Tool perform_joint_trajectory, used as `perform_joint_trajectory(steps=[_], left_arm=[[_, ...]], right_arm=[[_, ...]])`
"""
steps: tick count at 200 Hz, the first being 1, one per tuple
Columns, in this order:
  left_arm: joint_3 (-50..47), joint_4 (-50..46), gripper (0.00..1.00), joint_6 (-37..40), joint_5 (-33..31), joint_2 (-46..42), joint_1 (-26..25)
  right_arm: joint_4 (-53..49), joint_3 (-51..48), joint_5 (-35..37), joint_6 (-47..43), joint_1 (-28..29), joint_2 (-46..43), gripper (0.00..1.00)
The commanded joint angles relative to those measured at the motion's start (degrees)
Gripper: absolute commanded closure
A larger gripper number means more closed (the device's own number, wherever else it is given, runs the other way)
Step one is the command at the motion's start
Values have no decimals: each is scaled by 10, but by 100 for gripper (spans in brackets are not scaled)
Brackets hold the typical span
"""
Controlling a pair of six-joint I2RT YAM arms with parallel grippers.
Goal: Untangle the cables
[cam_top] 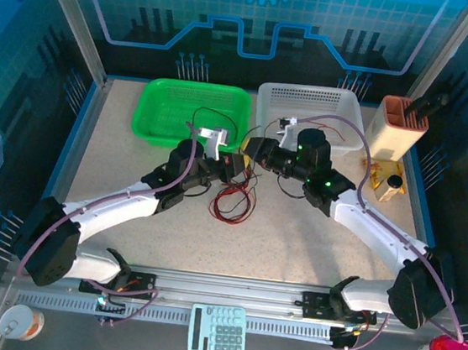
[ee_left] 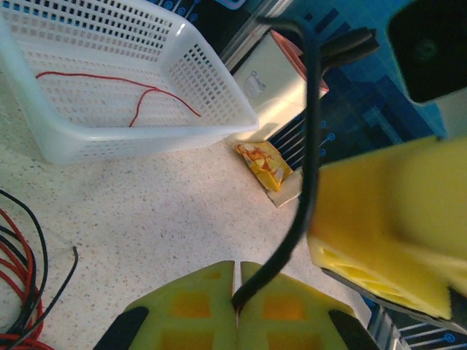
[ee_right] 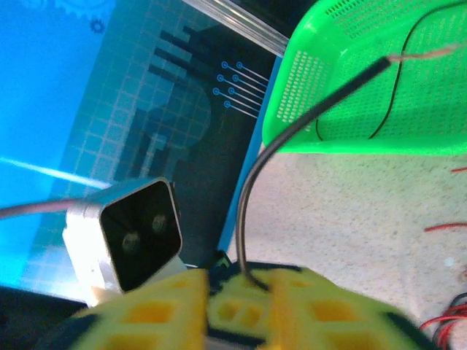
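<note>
Dead centre of the top view, just below the two baskets, the arms meet nose to nose. The left gripper (ee_left: pixel 237 302) has its yellow pads pinched tight together on a thin black cable (ee_left: pixel 310 131), which arcs up out of them toward the top of the left wrist frame. The right gripper (ee_right: pixel 244 292) has a black cable rising from its yellow pads too, probably the same one. That shot is blurry and cropped, but those jaws are slack.

The tangle of thin red and black cables (cam_top: pixel 232 202) sits on the speckled table (cam_top: pixel 311 243) just below the grippers. One loose red wire (ee_left: pixel 131 95) lies in the white plastic mesh basket (ee_left: pixel 146 138), upper left there, and a black wire (ee_right: pixel 398 95) lies in the green plastic mesh basket (ee_right: pixel 314 87), upper right of the right wrist view
</note>
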Motion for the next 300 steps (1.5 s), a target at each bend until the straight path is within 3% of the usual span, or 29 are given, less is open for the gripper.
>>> perform_joint_trajectory(steps=[1, 45, 93, 158, 243, 300], left_arm=[[35, -26, 100, 7, -17, -14, 2], [90, -98, 100, 17, -7, -18, 2], [149, -179, 100, 10, 4, -18, 2], [217, -245, 100, 0, 25, -28, 2], [289, -269, 100, -30, 45, -33, 2], [413, -328, 100, -11, 24, -27, 7]], right_arm=[[-26, -4, 15, -29, -15, -45, 50], [-132, -28, 70, -116, -26, -113, 22], [-158, -117, 115, -238, -27, -179, 13], [-67, -173, 63, -324, -26, -173, 11], [75, -122, 53, -267, 16, 2, 12], [138, -127, 66, -235, 40, 85, 14]])
